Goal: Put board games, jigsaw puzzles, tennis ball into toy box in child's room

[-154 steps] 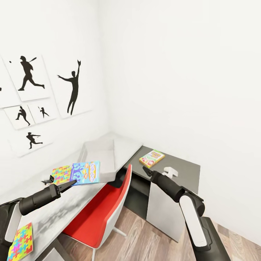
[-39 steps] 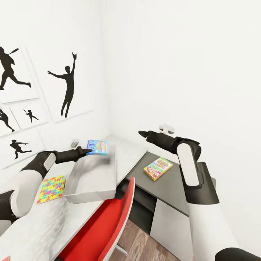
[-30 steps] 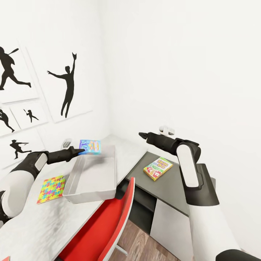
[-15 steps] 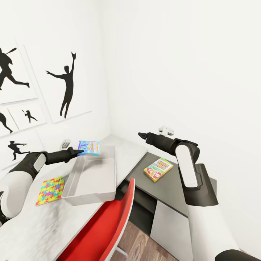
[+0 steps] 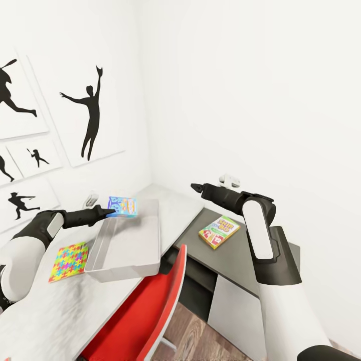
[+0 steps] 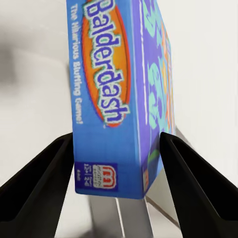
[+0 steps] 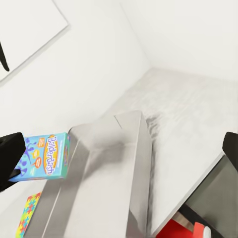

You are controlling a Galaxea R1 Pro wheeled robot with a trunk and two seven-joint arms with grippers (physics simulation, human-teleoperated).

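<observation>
The blue cartoon-art board game box (image 5: 123,205) is clamped between the left gripper's (image 5: 111,212) fingers and held above the light grey open-topped toy box (image 5: 128,243), apparently for release into it, while the right gripper is empty.

Your left gripper (image 5: 109,212) holds the blue flat Balderdash game box (image 5: 123,206) above the far end of the light grey open-topped tray (image 5: 125,245) on the long pale desk top (image 5: 60,306). Left of the tray lies a multicoloured jigsaw square (image 5: 68,254). On the lower dark cabinet top (image 5: 240,250) to the right lies the yellow-green lettered game box (image 5: 219,231). Before the desk stands the red chair (image 5: 145,321).
</observation>
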